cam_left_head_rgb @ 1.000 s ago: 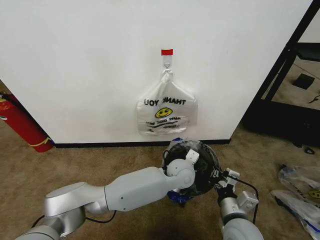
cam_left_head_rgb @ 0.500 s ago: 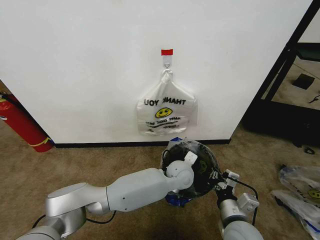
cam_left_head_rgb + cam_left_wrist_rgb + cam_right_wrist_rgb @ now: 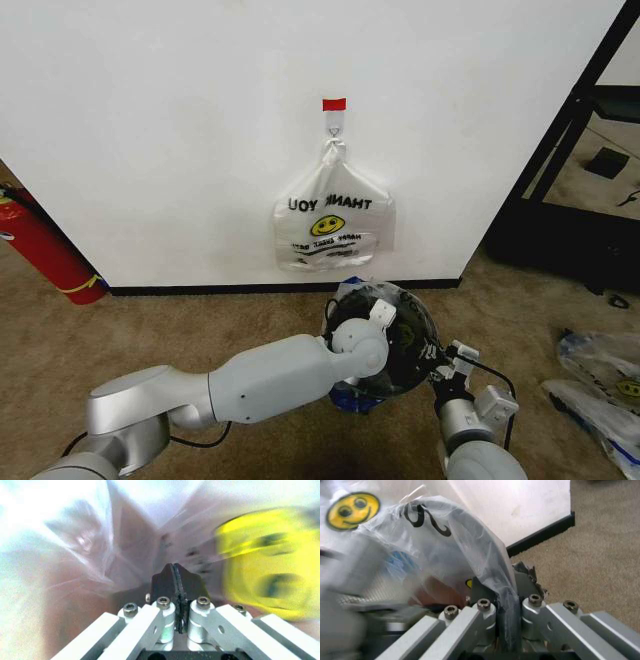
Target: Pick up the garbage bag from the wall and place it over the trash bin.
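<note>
The garbage bag [image 3: 402, 306], thin and translucent with a blue patch low down, is draped over the black mesh trash bin [image 3: 412, 345] on the carpet below the wall. My left gripper [image 3: 174, 565] reaches across to the bin. It is surrounded by bag film, with a blurred yellow smiley [image 3: 265, 573] beside it. Its fingers are pressed together where the creases meet. My right gripper [image 3: 502, 583] is at the bin's near right rim [image 3: 441, 362]. It is shut on a dark fold of the garbage bag [image 3: 470, 543].
A flat white smiley bag [image 3: 335, 222] hangs from a wall hook under red tape. A red fire extinguisher [image 3: 45, 250] leans at the far left. A black rack [image 3: 560, 200] stands on the right, with more plastic bags [image 3: 605, 385] on the carpet there.
Almost nothing has changed. My left wrist shifts a few pixels over the bin, and the bag film on the bin moves slightly with it.
</note>
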